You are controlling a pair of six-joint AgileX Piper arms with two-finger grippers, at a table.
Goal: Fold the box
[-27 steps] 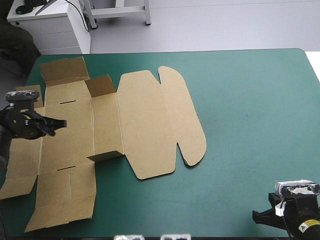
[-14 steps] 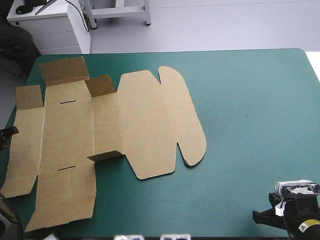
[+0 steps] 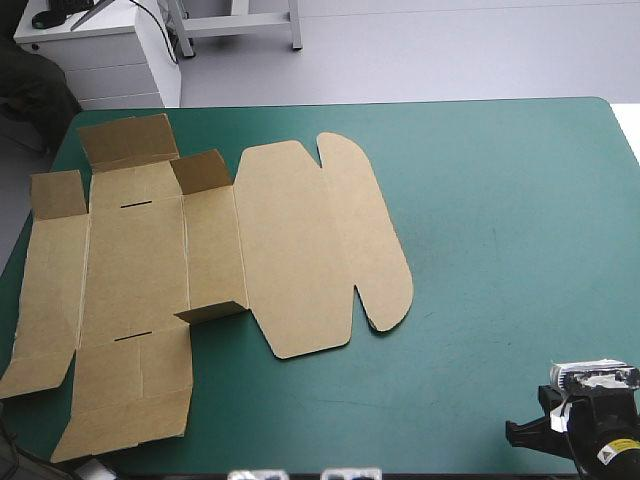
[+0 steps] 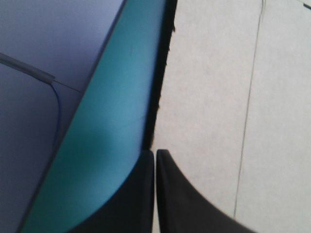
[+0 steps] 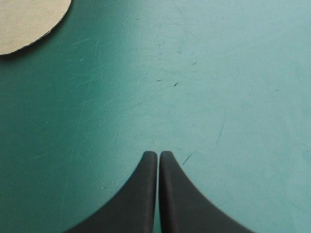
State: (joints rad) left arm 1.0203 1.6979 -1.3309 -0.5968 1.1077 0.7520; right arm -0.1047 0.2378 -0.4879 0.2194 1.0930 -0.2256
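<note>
While the box [image 3: 290, 240] lies flat on the desk's [image 3: 500, 200] left half (flaps [image 3: 45, 300] near the left edge), the right half is open. The left tool [image 4: 155, 151], pinched closed, sits at that flap edge; the right tool [image 5: 158, 153], likewise, over bare cover [image 5: 218, 73].

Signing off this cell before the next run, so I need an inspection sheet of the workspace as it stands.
Surface: teal-green table cover, lightly scratched.
Job's things: box, a cut sheet of brown board, mostly flat on the table's left half, a few small flaps raised.
Clutter: nothing seen.
Grippers: left gripper, fingers shut, at the box's edge by the table's edge; right gripper, fingers shut, over bare cover.
Cables: a few off the table, one by the white cabinet.
Surroundings: white drawer cabinet beyond the far left corner.
</note>
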